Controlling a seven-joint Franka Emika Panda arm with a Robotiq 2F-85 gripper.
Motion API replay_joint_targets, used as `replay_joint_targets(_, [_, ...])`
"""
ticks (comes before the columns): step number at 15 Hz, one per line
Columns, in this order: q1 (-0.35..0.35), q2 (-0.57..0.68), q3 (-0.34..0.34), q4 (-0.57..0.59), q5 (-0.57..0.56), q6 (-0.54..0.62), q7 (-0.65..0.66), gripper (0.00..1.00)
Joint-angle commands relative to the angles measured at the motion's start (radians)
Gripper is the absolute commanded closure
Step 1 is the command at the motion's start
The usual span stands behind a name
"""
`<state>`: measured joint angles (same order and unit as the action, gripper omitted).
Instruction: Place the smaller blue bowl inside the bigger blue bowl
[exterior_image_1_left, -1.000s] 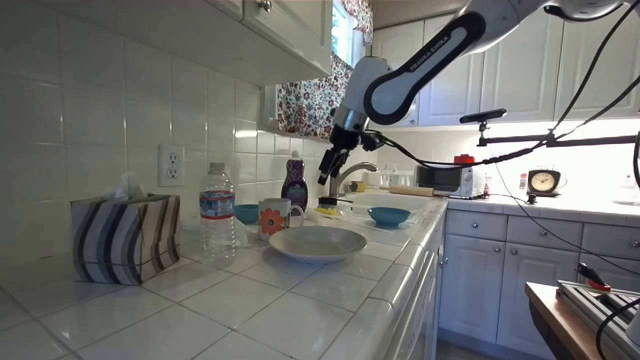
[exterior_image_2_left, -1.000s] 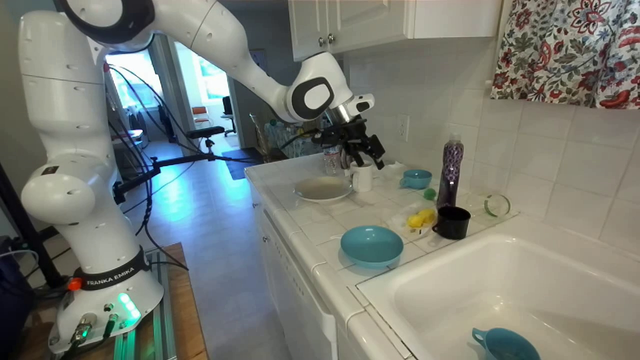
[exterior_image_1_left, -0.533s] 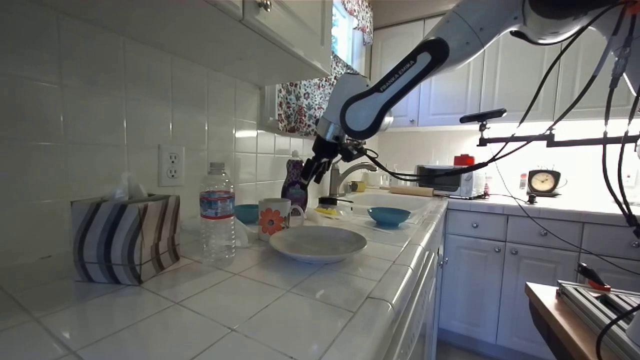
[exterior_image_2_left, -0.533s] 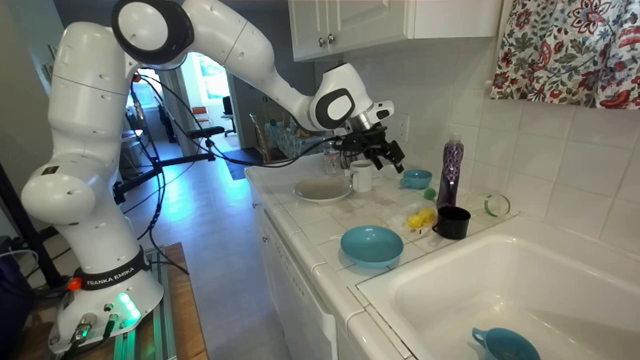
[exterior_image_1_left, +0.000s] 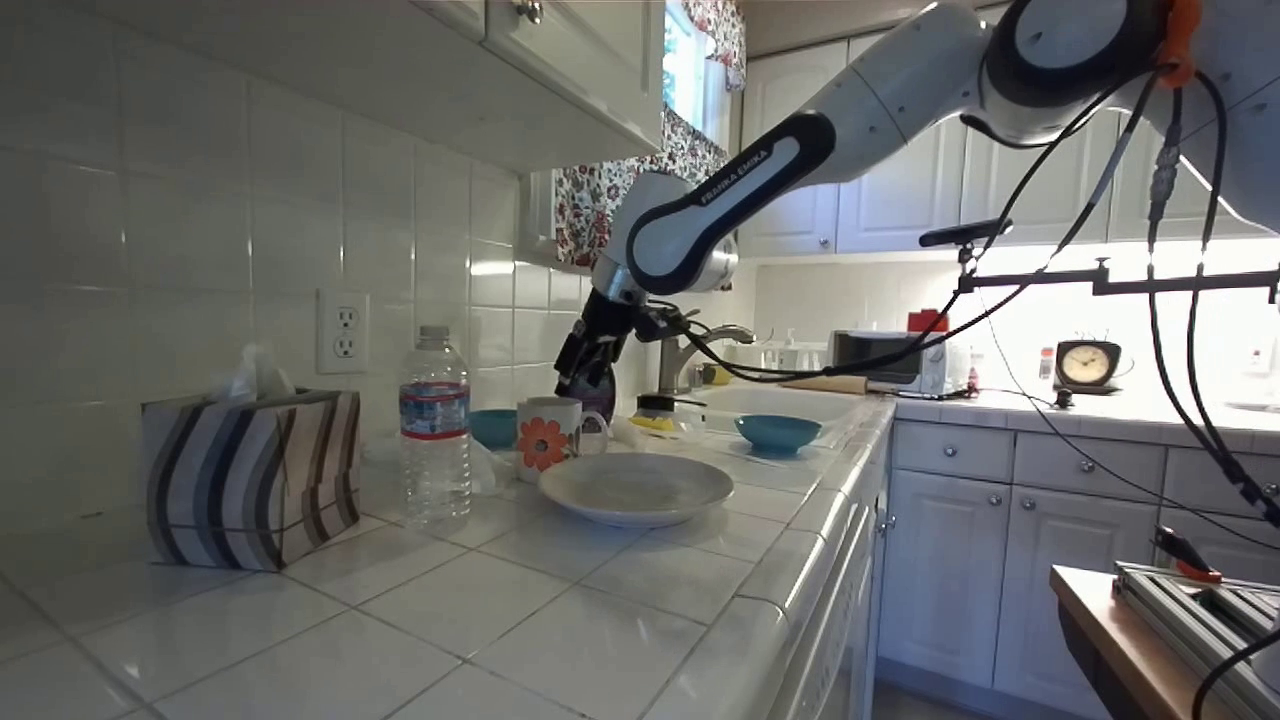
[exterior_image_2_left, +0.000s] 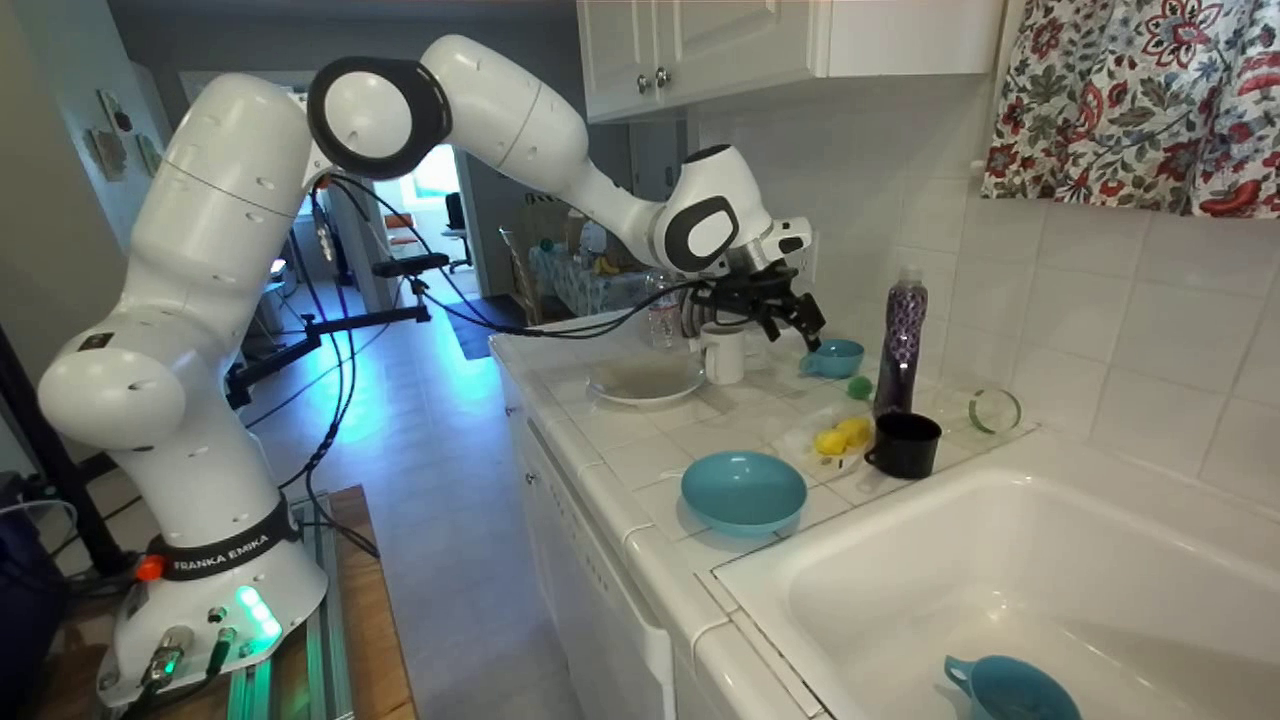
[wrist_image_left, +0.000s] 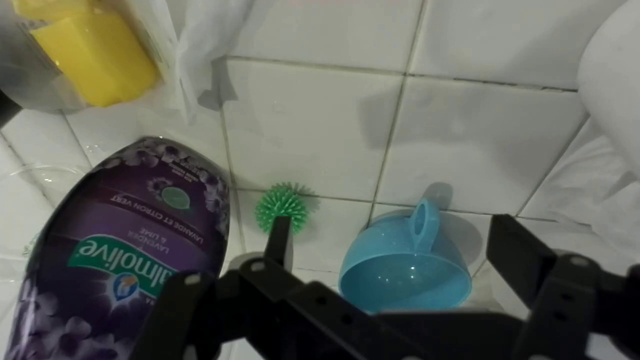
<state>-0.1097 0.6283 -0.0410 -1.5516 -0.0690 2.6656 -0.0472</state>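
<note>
The black fingers (wrist_image_left: 515, 255) are spread wide and grasp nothing. In the wrist view the small, round, glossy blue bowl (wrist_image_left: 402, 272) shows between them, apart from both, on the white tiled surface (wrist_image_left: 307, 130), its loop handle (wrist_image_left: 431, 227) pointing to twelve o'clock. This looks like lining up for a pick, and the likeliest failure is an off-centre squeeze: the slick, curved wall could swivel or slip out, the more so if a finger meets the handle first. A green, spiky, rubbery-looking ball (wrist_image_left: 281, 206) lies at ten o'clock from the bowl, partly hidden by one finger, which could press onto it should the descent drift that way. At nine o'clock, the tall purple dish-soap bottle (wrist_image_left: 150, 210) might topple if a finger brushes it. In an exterior view, the white ceramic-looking mug (exterior_image_2_left: 724, 355) stands at nine o'clock from the bowl, near the fingers, so a low sideways swing may clip it. The wide, shallow, light-blue glossy bowl (exterior_image_2_left: 743, 490), the goal, sits at seven o'clock there, well apart from the small one; yellow, sponge-like lumps (exterior_image_2_left: 843, 437) beside that route could be dragged if the carry runs low. On release, the handle may catch the wide bowl's rim and leave the small bowl tilted.
</note>
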Motion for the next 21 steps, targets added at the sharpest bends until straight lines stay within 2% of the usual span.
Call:
replay_joint_targets(1, [-0.026, 0.115, 0.035, 0.179, 0.049, -0.087, -0.045, 0.00])
replay_joint_targets(9, [-0.014, 0.262, 0.050, 0.424, 0.051, -0.232, -0.033, 0.00])
replay_joint_targets(19, [-0.003, 0.416, 0.050, 0.676, 0.076, -0.367, 0.014, 0.00])
replay_joint_targets(20, [0.000, 0.428, 0.049, 0.697, 0.077, -0.376, 0.018, 0.01])
replay_joint_targets(21, [0.002, 0.440, 0.049, 0.717, 0.078, -0.384, 0.023, 0.06])
